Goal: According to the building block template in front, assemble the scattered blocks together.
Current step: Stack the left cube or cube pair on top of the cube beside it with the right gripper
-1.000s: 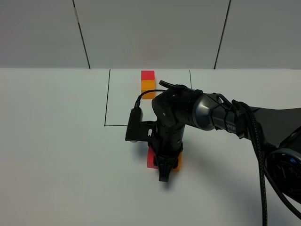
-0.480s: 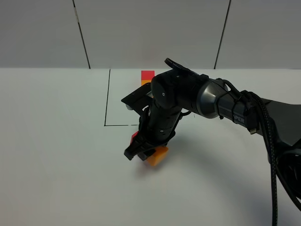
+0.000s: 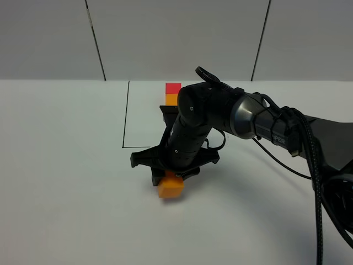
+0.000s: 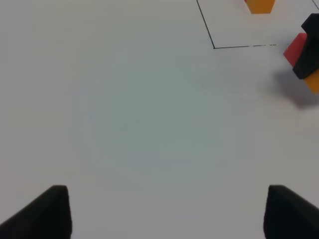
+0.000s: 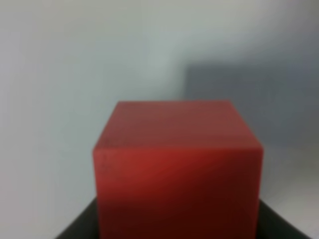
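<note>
From the high camera: my right arm reaches across the middle of the white table (image 3: 60, 165), wrist turned over, and my right gripper (image 3: 168, 178) is closed on the joined scattered blocks. The orange cube (image 3: 170, 187) shows below the fingers on the near side; the red cube is hidden behind the wrist here. The pair sits just near of the black outlined rectangle (image 3: 125, 116). The building block template (image 3: 172, 93), red on the far side and orange on the near side, lies at the far edge inside that rectangle, partly covered by my arm.

From my left wrist: my left gripper (image 4: 167, 211) stands wide open over bare table, holding nothing; only the two dark fingertips (image 4: 42, 211) show. Far off to the right, the red cube (image 4: 295, 48) and an orange sliver appear in the other gripper's fingers.

From my right wrist: the red cube (image 5: 177, 167) fills the frame, seated between my fingers; I cannot tell whether it rests on the table.
</note>
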{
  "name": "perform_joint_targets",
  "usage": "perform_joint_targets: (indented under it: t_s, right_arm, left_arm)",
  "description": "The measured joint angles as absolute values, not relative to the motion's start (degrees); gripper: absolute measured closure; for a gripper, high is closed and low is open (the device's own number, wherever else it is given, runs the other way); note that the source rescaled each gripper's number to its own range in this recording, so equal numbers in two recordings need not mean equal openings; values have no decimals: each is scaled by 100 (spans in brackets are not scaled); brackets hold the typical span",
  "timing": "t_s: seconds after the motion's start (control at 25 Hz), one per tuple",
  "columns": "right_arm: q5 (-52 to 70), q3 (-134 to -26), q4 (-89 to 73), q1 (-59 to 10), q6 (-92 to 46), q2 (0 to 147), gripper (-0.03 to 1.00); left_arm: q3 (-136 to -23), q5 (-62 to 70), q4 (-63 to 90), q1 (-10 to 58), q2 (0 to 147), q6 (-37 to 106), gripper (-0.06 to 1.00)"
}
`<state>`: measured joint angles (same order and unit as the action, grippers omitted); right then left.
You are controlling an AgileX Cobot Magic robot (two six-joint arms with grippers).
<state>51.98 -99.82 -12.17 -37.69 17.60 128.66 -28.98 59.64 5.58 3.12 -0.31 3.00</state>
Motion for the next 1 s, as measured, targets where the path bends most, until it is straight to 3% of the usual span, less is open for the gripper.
perform_joint_targets:
  t_s: [0.28, 1.0]
  right_arm:
    - [5144, -9982, -447, -3740, 2859, 13184, 84]
    - [5281, -9982, 525, -3740, 3535, 13263, 84]
  left_arm:
    - [-2898, 5964, 558, 312, -31, 300, 29]
    - [-2898, 5964, 558, 312, -31, 292, 29]
